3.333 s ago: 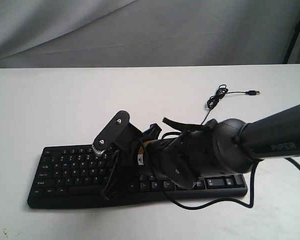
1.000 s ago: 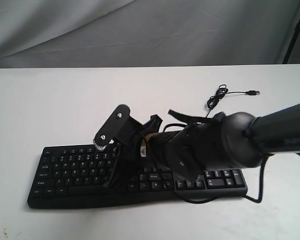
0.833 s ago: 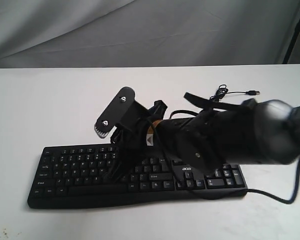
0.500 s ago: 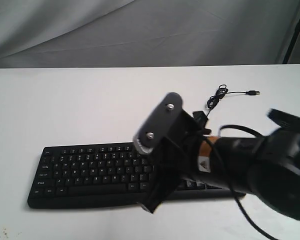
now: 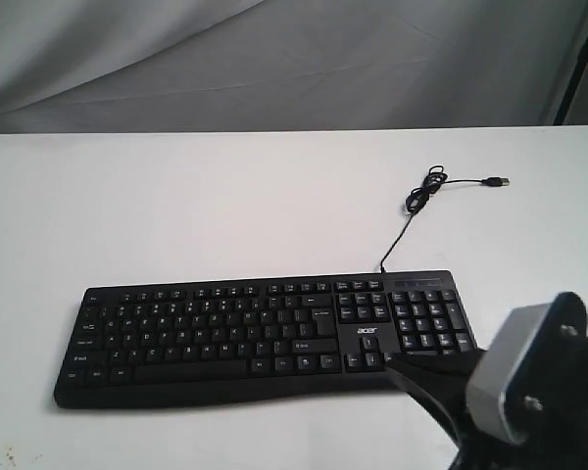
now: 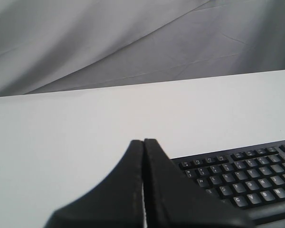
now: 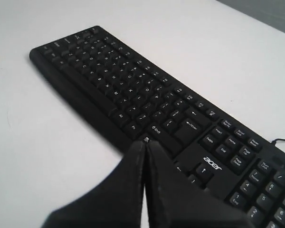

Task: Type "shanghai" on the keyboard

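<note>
The black keyboard (image 5: 225, 333) lies across the white table, with its number pad and "acer" logo at its right end. Its thin cable (image 5: 409, 211) runs back to a loose USB plug (image 5: 498, 182). My right gripper (image 5: 392, 362) is raised at the keyboard's front right corner, near the arrow keys. In the right wrist view the right gripper (image 7: 146, 141) is shut and empty, its tip over the front edge of the keyboard (image 7: 133, 85). My left gripper (image 6: 143, 140) is shut and empty, off the left end of the keyboard (image 6: 247, 175). It is out of the exterior view.
The white table (image 5: 176, 196) stretches back to a grey cloth backdrop (image 5: 274, 59). A black stand pole (image 5: 580, 59) rises at the far right. The silver wrist camera mount (image 5: 514, 392) fills the bottom right corner.
The right arm has pulled back from over the middle of the keyboard to the lower right corner. Most of the keyboard now shows, and it has not shifted.
</note>
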Robot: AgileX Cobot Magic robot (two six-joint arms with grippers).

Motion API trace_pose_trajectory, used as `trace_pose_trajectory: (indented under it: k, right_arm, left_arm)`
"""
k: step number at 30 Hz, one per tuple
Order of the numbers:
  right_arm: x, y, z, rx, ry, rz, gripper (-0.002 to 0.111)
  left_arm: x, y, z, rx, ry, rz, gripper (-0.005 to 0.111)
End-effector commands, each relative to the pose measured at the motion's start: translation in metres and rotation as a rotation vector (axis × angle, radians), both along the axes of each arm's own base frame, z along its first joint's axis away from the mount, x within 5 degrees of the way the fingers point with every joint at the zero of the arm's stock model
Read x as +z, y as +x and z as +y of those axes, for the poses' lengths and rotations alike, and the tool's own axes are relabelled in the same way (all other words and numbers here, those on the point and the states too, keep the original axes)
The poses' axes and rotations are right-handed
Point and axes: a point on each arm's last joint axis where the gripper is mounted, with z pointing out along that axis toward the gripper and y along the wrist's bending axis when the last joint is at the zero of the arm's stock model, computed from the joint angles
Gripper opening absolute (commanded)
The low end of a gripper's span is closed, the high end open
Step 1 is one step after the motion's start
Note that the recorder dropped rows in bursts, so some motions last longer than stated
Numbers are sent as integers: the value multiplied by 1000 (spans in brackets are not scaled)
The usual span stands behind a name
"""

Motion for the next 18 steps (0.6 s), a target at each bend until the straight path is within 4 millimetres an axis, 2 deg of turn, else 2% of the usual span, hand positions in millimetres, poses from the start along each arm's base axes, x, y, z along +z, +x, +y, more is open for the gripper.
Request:
trace_pose_trajectory:
  k: [1, 9, 13, 18]
  right_arm:
    - [1, -14, -17, -10, 65, -52, 0]
    - [26, -30, -34, -4, 186, -150, 0]
    - [29, -37, -48, -36, 178, -139, 0]
    - [30, -41, -70, -171, 216, -200, 0]
  left_arm:
    - [-1, 0, 0, -3, -2, -2, 0]
    - [-1, 0, 0, -3, -2, -2, 0]
    - [-1, 0, 0, -3, -2, -2, 0]
    - [-1, 0, 0, -3, -2, -2, 0]
